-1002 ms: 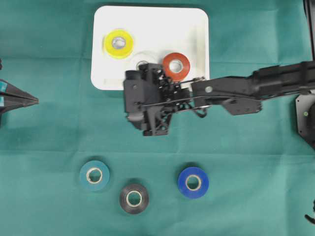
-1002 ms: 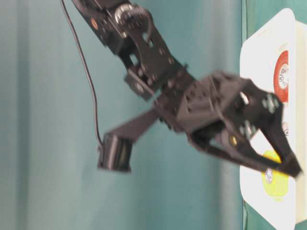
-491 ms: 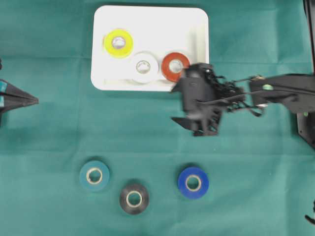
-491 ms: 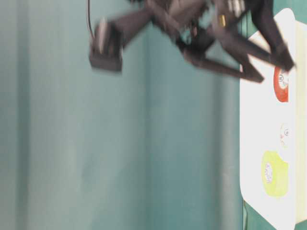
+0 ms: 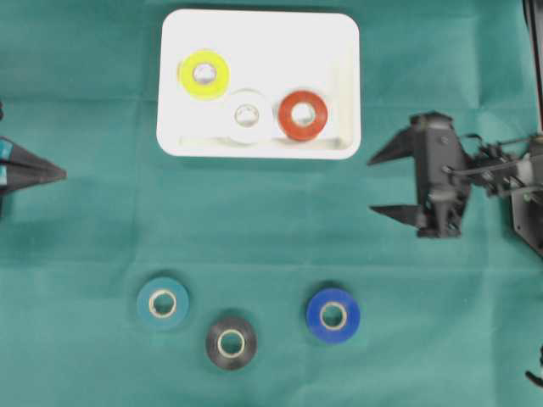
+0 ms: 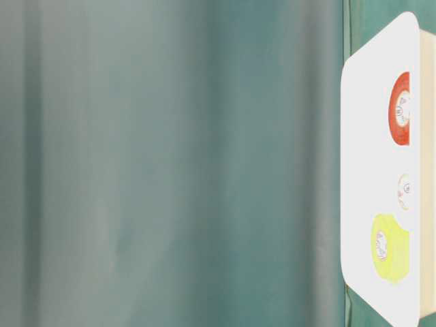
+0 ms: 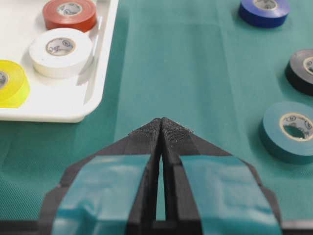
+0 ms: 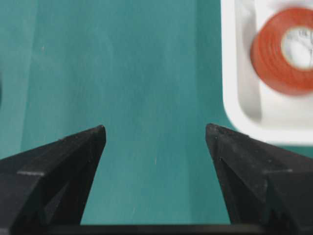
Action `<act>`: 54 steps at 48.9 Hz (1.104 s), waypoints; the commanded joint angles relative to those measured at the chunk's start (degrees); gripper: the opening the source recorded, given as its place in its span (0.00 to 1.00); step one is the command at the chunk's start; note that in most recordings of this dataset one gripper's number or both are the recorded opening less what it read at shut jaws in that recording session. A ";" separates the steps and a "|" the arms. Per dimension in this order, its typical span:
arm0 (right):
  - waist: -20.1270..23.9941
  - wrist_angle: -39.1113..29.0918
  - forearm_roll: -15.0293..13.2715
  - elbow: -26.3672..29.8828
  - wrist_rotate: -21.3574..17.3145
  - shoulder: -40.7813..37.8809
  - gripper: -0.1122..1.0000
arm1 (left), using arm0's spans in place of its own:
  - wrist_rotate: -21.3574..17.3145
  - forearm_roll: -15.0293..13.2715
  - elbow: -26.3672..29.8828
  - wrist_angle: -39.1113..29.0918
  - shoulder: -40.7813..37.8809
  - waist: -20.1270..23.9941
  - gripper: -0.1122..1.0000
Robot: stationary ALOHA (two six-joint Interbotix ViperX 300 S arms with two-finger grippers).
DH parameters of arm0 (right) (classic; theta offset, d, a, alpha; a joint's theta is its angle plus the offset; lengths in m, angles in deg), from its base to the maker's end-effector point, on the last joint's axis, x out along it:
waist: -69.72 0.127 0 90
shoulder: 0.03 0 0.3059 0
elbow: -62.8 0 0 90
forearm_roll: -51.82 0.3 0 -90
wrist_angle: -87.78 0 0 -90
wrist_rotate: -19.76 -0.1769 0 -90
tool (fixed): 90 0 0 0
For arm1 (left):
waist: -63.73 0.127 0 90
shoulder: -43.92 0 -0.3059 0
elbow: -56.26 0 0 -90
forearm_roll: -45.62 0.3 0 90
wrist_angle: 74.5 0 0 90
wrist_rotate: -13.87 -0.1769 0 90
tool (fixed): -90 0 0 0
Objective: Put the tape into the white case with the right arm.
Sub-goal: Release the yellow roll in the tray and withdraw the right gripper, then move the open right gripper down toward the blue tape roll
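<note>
Tape rolls, yellow (image 5: 204, 75), white (image 5: 247, 115) and red (image 5: 303, 114), lie in the white case (image 5: 259, 30); right gripper (image 5: 382, 183) wide, empty; left gripper (image 7: 161, 123) closed.

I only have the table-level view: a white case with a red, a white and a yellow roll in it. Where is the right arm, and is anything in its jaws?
Observer: The right gripper hangs over the green cloth to the right of the shallow white plastic case, jaws open with nothing between them.
Operator: Any tape outside the case?
Observer: Three rolls lie on the cloth below it in the overhead view: a teal tape roll, a black tape roll and a blue tape roll.
Operator: And the left one?
Observer: The left gripper is shut, at the overhead view's left edge.
</note>
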 commanded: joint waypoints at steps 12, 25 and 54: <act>0.00 0.44 0.09 -6.33 -0.97 10.63 0.51 | 0.00 -0.09 0.53 0.26 -0.53 0.18 0.11; 1.41 0.53 0.09 -6.68 -0.88 9.23 0.51 | 0.09 -0.09 0.53 0.26 -0.44 0.09 0.11; 17.31 2.72 0.09 -7.03 -1.14 7.12 0.51 | 0.09 -0.09 0.62 0.26 -0.44 0.18 0.11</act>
